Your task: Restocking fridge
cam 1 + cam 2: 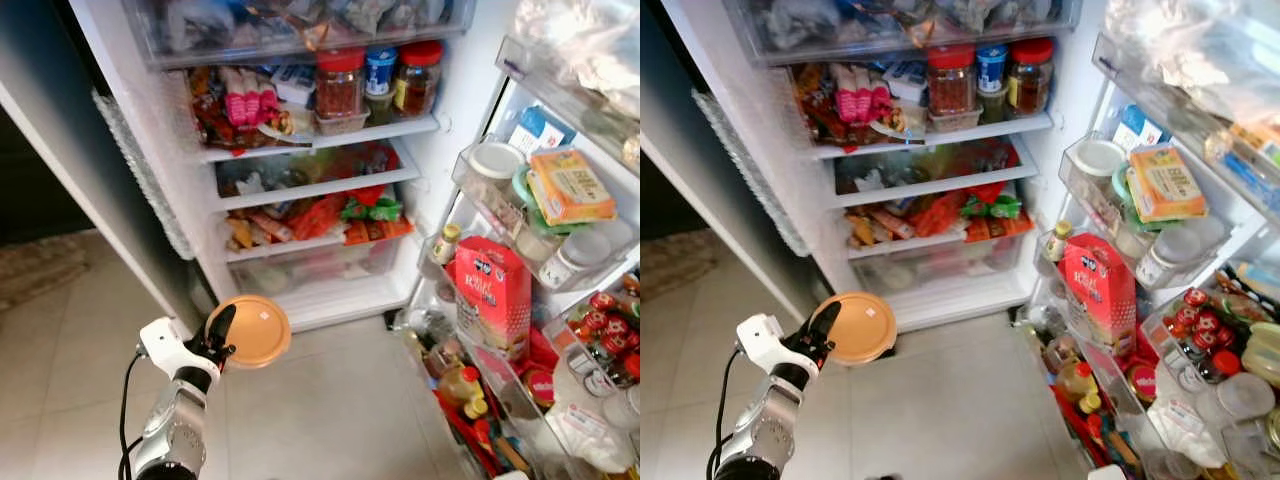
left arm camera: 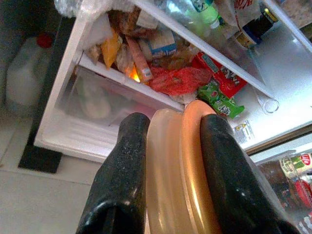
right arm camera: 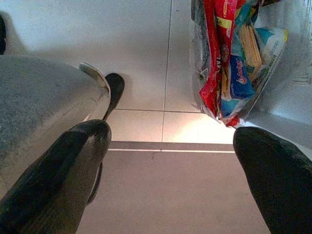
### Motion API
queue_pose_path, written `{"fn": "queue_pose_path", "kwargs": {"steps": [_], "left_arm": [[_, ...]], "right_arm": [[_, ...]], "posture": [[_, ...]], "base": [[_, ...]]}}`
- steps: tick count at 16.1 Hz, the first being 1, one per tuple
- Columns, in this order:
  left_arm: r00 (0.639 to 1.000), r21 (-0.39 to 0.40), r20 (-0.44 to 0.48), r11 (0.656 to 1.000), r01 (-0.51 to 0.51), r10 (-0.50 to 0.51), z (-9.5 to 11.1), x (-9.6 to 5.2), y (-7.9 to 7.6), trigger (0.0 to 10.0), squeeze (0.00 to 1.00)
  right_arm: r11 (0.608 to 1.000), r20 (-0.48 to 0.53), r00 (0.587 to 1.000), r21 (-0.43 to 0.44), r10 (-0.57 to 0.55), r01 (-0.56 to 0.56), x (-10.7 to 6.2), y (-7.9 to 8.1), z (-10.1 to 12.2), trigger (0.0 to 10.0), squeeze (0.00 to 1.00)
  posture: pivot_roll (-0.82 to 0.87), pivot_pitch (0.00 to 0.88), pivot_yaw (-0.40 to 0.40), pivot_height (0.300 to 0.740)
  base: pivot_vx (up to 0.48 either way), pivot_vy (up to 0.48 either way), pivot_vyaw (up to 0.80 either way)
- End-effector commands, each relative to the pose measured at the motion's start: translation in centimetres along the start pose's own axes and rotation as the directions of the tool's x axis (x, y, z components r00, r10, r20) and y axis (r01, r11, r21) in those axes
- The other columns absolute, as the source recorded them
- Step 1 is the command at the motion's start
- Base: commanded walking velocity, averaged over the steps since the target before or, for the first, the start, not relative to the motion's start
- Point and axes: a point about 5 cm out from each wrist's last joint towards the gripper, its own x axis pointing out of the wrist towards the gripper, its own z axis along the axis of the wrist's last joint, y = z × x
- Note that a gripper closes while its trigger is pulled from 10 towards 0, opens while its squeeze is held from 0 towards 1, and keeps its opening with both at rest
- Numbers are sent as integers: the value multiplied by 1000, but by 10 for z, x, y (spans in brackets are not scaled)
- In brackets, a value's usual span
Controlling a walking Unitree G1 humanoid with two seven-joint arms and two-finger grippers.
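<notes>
Left eye view looks down into an open fridge (image 1: 300, 290) with its door (image 1: 560, 330) swung out on the robot's right. The left tool (image 1: 222, 345) is raised in front of the lowest part of the fridge, above the tiled floor (image 1: 330, 410), and it is pinching a round flat container with an orange-brown lid (image 1: 255, 330). In the left wrist view the two black fingers (image 2: 122, 175) press on both faces of this container (image 2: 175, 170), one on the pale body side and one on the lid side, so it is held on its edge. The container is not yet inside the fridge; it hangs just in front of the clear bottom drawer (image 1: 310, 268).

On the upper shelf stand three jars: one with a red lid (image 1: 340, 85), one with a blue lid (image 1: 381, 70) and another red-lidded one (image 1: 418, 78). The shelves below are full of colourful packets. In the door racks I see a red carton (image 1: 493, 295), a yellow-orange box (image 1: 570, 185) and a white round tub (image 1: 497, 160).

Right wrist view shows the right tool (image 3: 170, 165) pointing down at the floor tiles, with its fingers (image 3: 73, 161) spread wide apart and nothing between them. Near it hangs a clear bag with red and blue packets (image 3: 234, 63).
</notes>
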Motion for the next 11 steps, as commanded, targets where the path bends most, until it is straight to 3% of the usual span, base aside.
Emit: {"fn": "queue_pose_path", "kwargs": {"steps": [1, 2, 4, 5, 6, 8, 11], "left_arm": [[999, 19, -30, 1000, 13, -12, -3, 4, -5, 10000, 0], [998, 51, -49, 998, 41, -39, -4, 5, -10, 10000, 0], [997, 40, -52, 998, 52, -50, -5, 5, -14, 10000, 0], [997, 36, -54, 998, 49, -47, -6, 5, -14, 10000, 0], [997, 31, -62, 998, 51, -49, -8, 5, -15, 10000, 0], [996, 28, -69, 998, 58, -56, -11, 5, -18, 10000, 0], [996, 26, -67, 998, 65, -64, -9, 6, -20, 10000, 0]], "right_arm": [[999, -42, 999, 41, -23, 24, -4, -6, -15, 10000, 0], [998, -41, 999, 59, -25, 27, -5, -8, -17, 10000, 0], [999, -14, 1000, 54, -5, 6, 6, 22, 6, 10000, 0], [999, -12, 1000, 50, -4, 5, 7, 26, 7, 10000, 0], [999, -11, 1000, 43, -1, 1, 7, 26, 8, 10000, 0], [999, -9, 1000, 45, -8, 8, 7, 26, 7, 10000, 0], [996, -4, 1000, 83, -14, 14, 7, 27, 7, 10000, 0]], "posture": [[-86, 146, -7, 740], [-89, 145, -5, 740], [-92, 144, -3, 740], [-93, 144, -2, 740], [-96, 143, -2, 740], [-97, 144, -2, 740], [-95, 156, -1, 740]], "base": [[0, 0, 0], [0, 0, 0], [0, 0, 0], [240, 0, 0], [0, 0, 0], [0, 0, 800], [0, 0, 0]]}}
